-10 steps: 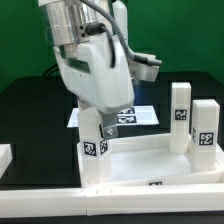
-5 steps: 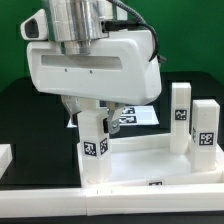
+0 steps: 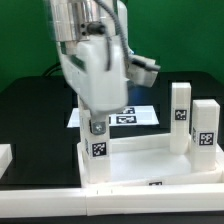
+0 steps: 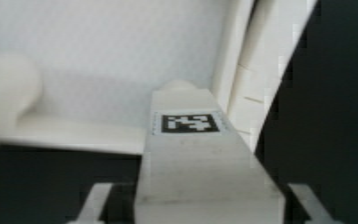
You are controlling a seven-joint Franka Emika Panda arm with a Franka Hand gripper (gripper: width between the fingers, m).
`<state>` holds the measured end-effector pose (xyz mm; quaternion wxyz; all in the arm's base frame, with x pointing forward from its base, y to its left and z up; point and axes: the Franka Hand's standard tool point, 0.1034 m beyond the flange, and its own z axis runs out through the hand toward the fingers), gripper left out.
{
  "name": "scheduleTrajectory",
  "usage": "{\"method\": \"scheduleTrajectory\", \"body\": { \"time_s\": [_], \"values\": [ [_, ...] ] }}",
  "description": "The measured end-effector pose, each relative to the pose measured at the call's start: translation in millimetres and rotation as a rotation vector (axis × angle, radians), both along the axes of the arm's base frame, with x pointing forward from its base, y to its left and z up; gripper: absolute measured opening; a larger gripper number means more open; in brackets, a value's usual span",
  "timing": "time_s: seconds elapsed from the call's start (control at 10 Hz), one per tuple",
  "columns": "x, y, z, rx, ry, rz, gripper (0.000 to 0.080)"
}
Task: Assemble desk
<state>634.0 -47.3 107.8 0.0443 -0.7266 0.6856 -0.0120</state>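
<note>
A white square-section leg (image 4: 197, 150) with a black-and-white tag fills the wrist view, running up between the two fingers (image 4: 101, 203), with the white desk top (image 4: 105, 50) behind it.

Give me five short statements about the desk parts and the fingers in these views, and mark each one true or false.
1. Three legs stand upright on the desk top. True.
2. The fingers are at the leg on the exterior view's right. False: that leg is on the exterior view's left.
3. The two right legs bear square tags. True.
4. The marker board lies on the black table. True.
5. The desk top lies tilted against the arm. False: it lies flat.
</note>
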Motion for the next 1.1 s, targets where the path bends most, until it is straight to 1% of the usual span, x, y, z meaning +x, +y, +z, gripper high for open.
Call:
{"method": "scheduleTrajectory", "body": {
  "time_s": [0.1, 0.2, 0.3, 0.5, 0.6, 0.7, 0.8, 0.9, 1.0, 1.1],
  "values": [
    [0.3, -0.1, -0.1, 0.037, 0.000, -0.190, 0.0285],
    [0.4, 0.6, 0.0, 0.061, -0.001, -0.341, 0.0285],
    [0.7, 1.0, 0.3, 0.067, 0.002, -0.399, 0.0285],
    [0.7, 1.2, 0.4, 0.066, 0.001, -0.390, 0.0285],
    [0.3, 1.3, 0.2, 0.052, -0.003, -0.285, 0.0285],
    [0.4, 4.0, 0.0, 0.039, -0.012, -0.126, 0.0386],
    [0.9, 7.8, 0.3, 0.030, -0.022, 0.019, 0.0526],
    [1.5, 9.2, 1.7, 0.016, -0.035, 0.198, 0.0610],
    [-0.6, 9.6, 1.4, 0.006, -0.028, 0.377, 0.0610],
    [0.1, 8.6, 1.2, -0.003, -0.034, 0.429, 0.0641]
  ]
}}
